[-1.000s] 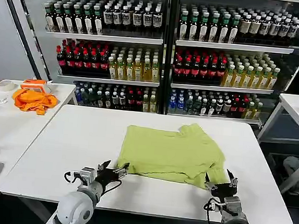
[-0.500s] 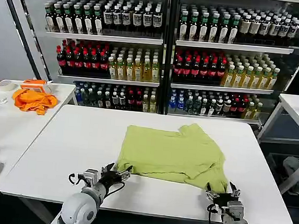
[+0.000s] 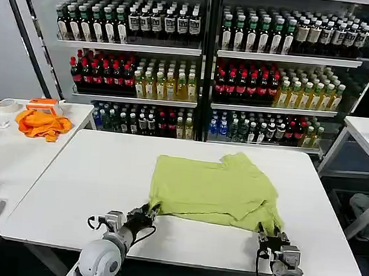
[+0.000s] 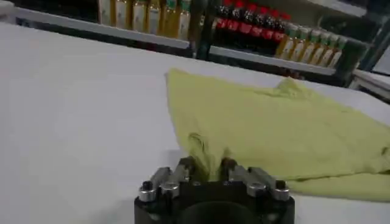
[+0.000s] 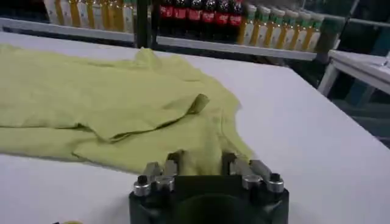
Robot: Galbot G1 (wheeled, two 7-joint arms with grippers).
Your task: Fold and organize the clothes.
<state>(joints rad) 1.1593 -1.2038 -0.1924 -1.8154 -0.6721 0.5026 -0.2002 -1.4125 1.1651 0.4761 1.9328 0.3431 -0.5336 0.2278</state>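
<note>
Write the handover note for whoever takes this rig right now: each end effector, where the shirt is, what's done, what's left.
Left end effector: shut on the T-shirt's near left corner, well in from the table's front edge.
Right end effector: shut on the near right corner.
T-shirt: lying mid-table, loosely folded over, rumpled, one sleeve sticking out at the back.
Done: both near corners gripped.
Left: finish folding, flatten, and set it tidy.
The orange cloth on the side table isn't part of this.
</note>
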